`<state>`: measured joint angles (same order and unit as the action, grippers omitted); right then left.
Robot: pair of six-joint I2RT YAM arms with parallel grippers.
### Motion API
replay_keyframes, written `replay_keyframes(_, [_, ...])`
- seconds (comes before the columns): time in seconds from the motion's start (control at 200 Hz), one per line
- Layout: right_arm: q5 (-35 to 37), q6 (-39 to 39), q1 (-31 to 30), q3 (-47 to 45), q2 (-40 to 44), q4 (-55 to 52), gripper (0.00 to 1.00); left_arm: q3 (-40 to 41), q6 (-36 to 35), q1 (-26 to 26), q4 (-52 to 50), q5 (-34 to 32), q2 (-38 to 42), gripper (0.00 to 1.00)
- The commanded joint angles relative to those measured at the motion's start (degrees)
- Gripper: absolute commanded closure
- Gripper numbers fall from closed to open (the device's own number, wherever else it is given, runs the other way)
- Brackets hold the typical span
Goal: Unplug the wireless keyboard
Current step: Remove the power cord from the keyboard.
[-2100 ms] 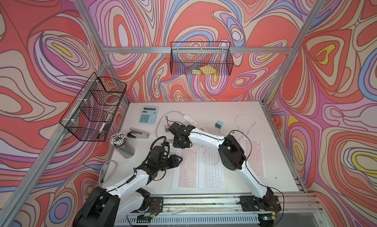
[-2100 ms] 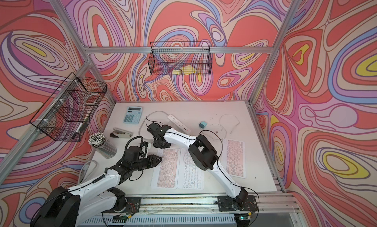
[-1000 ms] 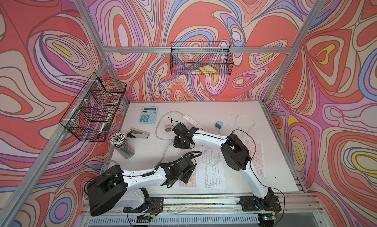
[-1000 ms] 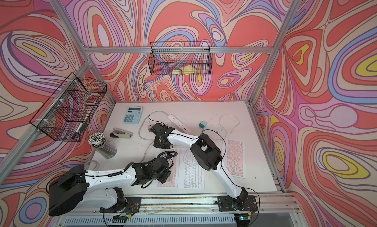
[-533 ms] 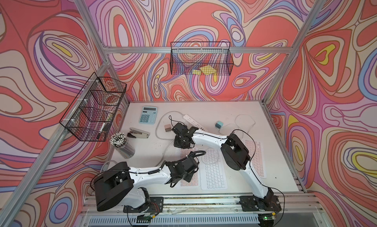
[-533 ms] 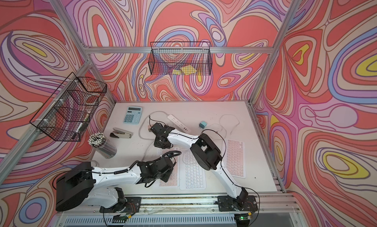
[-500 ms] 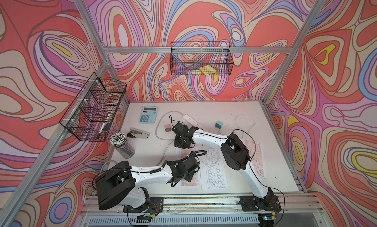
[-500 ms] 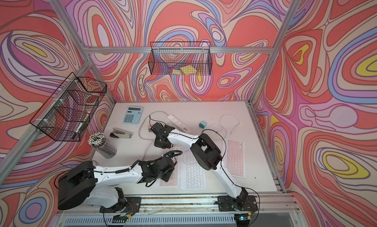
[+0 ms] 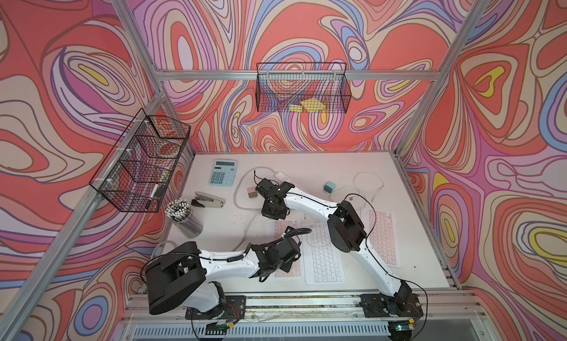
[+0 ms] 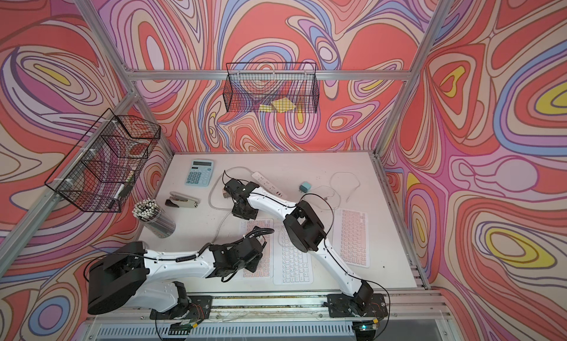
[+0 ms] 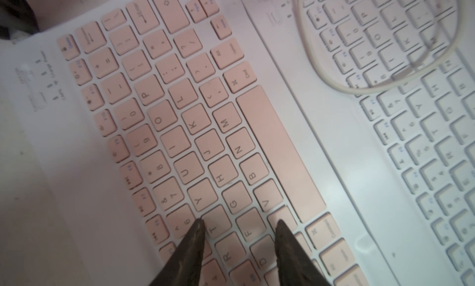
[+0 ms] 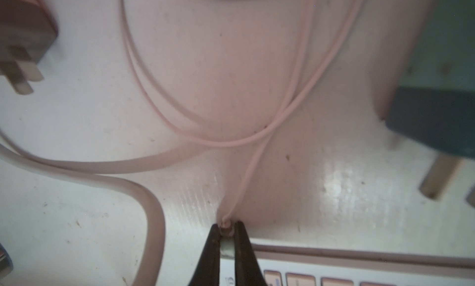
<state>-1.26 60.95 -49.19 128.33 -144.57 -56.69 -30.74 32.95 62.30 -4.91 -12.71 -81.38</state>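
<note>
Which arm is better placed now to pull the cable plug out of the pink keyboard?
Right. The right hand is shut on the plug at the pink keyboard's edge; the left hand is open over the keys, holding nothing.

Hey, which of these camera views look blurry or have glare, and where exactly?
Left wrist view: pink keyboard fairly sharp mid-frame, cable loop over the white keyboard out of focus. Right wrist view: plug and teal charger blurred at the edges, glare on the table, thin cable by the right gripper sharper. Both top views: evenly lit, sharp, no glare.
</note>
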Motion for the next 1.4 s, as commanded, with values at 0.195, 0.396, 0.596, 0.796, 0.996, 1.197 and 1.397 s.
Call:
replay_keyframes(0.195, [4.76, 6.67, 2.04, 2.80, -9.57, -0.85, 0.94, 7.69, 4.42, -0.07, -2.33, 14.32, -4.74, 0.54])
replay_keyframes(0.396, [3.00, 10.16, 2.17, 3.52, -9.32, 1.80, 0.93, 8.23, 4.74, -0.34, -1.39, 14.76, -4.83, 0.54])
replay_keyframes(0.596, [6.31, -7.44, -0.44, 15.72, -14.99, -3.16, 0.99, 8.01, 4.76, -0.43, -1.48, 15.34, -5.18, 0.54])
replay_keyframes(0.796, [8.53, -20.43, -2.11, 14.89, -14.53, -3.24, 1.00, 6.98, 4.91, -0.43, -2.20, 15.60, -6.16, 0.54])
replay_keyframes(0.996, [12.28, -23.51, -2.18, 8.06, -9.90, 5.26, 1.00, 6.36, 4.94, -0.43, -3.16, 16.12, -6.52, 0.54])
replay_keyframes(1.197, [10.97, -16.82, -1.41, 8.21, -9.59, 5.54, 1.00, 6.23, 5.02, -0.43, -4.21, 16.94, -6.40, 0.56])
replay_keyframes(1.397, [11.31, -11.08, 1.09, 6.36, -8.32, 4.67, 1.00, 6.18, 5.24, -0.43, -5.19, 17.30, -6.18, 0.56])
